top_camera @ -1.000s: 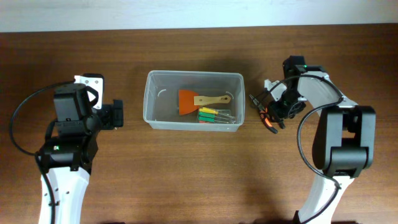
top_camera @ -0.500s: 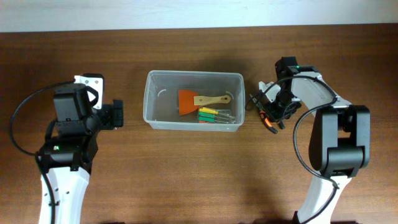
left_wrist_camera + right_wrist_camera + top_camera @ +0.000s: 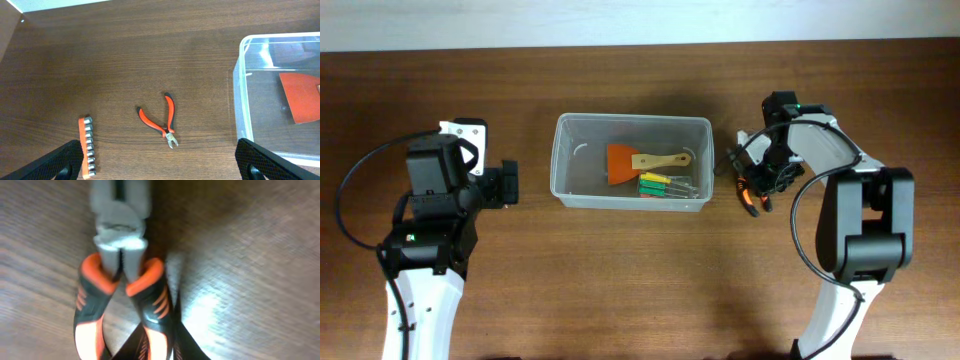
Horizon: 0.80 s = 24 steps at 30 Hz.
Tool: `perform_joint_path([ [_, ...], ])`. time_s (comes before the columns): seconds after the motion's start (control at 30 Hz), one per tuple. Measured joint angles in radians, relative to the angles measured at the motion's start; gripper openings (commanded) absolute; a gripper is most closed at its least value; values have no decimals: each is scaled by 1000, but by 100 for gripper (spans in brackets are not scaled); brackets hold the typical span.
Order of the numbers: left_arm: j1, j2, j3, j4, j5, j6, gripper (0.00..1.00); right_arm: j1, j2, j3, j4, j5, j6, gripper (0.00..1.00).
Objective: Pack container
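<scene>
The container (image 3: 557,160), a clear plastic bin, stands mid-table and holds an orange scraper (image 3: 620,163) with a wooden handle and a small case of coloured screwdrivers (image 3: 665,185). Its left wall shows in the left wrist view (image 3: 240,95). My right gripper (image 3: 755,183) is just right of the container, shut on one handle of orange-and-black pliers (image 3: 748,196). In the right wrist view the pliers (image 3: 120,255) fill the blurred frame, low over the wood, with the fingers (image 3: 155,342) pinched around the right handle. My left gripper (image 3: 508,185) is left of the container, open and empty (image 3: 160,157).
The left wrist view shows small red-handled cutters (image 3: 162,120) and an orange rail of sockets (image 3: 87,146) lying on the table left of the container. The table's back edge runs along the top of the overhead view.
The right gripper has shifted a little left toward the container, and the pliers have only turned in place. The left arm has not moved.
</scene>
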State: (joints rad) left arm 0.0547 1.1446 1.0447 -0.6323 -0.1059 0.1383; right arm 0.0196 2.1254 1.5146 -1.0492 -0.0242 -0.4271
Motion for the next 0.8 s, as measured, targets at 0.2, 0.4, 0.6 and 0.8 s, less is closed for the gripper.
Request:
perform_joint_path([
  [0.2, 0, 0, 0, 0, 0, 0, 99, 2, 23, 223, -170, -11, 22, 6],
  [0.4, 0, 0, 0, 0, 0, 0, 99, 10, 24, 592, -367, -17, 38, 4],
  [0.6, 0, 0, 0, 0, 0, 0, 99, 71, 19, 860, -455, -22, 39, 4],
  [0.8, 0, 0, 0, 0, 0, 0, 99, 139, 19, 911, -452, -21, 39, 4],
])
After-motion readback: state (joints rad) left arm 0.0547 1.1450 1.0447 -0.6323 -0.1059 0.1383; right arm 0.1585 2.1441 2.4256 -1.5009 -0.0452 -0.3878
